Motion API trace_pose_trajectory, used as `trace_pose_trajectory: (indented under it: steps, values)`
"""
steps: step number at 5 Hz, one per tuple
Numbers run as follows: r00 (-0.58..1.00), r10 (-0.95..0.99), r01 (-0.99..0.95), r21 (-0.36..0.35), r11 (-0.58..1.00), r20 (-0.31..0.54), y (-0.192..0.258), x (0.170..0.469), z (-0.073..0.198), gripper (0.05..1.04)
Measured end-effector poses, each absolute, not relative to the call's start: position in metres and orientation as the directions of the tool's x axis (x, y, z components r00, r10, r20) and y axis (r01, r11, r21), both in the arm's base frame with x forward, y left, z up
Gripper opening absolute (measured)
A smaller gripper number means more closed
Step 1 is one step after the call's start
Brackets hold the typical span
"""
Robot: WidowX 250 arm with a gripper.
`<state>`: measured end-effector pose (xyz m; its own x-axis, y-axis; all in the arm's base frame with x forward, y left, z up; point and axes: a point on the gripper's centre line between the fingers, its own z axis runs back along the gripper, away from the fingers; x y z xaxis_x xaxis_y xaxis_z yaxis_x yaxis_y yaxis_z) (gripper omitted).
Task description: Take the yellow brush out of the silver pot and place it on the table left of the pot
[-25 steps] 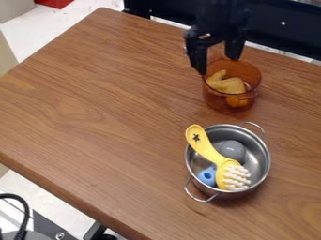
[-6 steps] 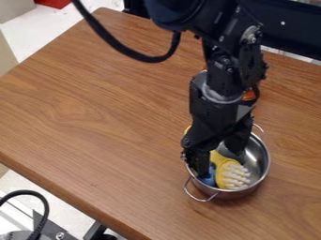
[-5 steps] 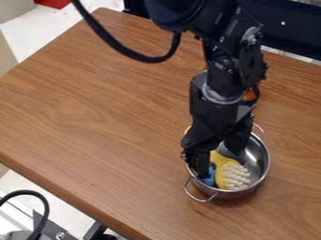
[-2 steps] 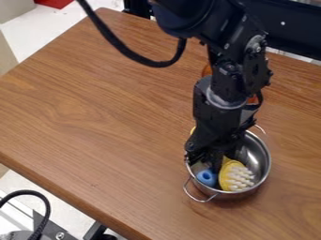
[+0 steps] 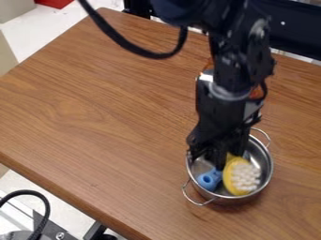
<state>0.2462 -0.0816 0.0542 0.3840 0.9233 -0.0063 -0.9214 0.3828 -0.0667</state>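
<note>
- Camera view, surface and room, left to right: pale floor (image 5: 47, 29), grey box (image 5: 14, 8) and red object (image 5: 54, 3) beyond the table's far left; black cable (image 5: 41, 218) at lower left; brown wood-grain table (image 5: 94, 108) across the middle; dark rail (image 5: 298, 30) behind its far edge.
- On table, right half: metal pot (image 5: 263, 164) with two wire handles. Inside it, blue toy (image 5: 209, 180) with a round hole, at left; yellow brush (image 5: 243, 179) just beside it, at right, white bristles up. Orange translucent vessel (image 5: 256, 92) farther back, mostly hidden by the arm.
- Gripper (image 5: 220, 164): down at the pot's far left part, fingers drawn together, clamped on the brush behind its bristled head. Exact contact blurred.
- Black arm (image 5: 233, 70): enters from top edge, right of centre; lower section near upright, leaning slightly left toward its tip, gripper pointing down. Thick black hose (image 5: 134, 49) loops at its left.
</note>
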Motion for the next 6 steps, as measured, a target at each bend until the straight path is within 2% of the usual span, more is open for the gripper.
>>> trace_pose_trajectory:
  steps: [1, 2, 4, 6]
  values:
    - [0.367, 0.93, -0.924, -0.108, 0.367, 0.02, -0.08, 0.251, 0.068, 0.303]
    - [0.366, 0.93, -0.922, -0.133, 0.364, 0.007, -0.08, 0.255, 0.084, 0.303]
    - [0.4, 0.916, -0.906, -0.15, 0.395, -0.004, -0.05, 0.27, 0.096, 0.303]
    - [0.41, 0.91, -0.909, -0.11, 0.403, -0.052, 0.004, 0.284, 0.094, 0.303]
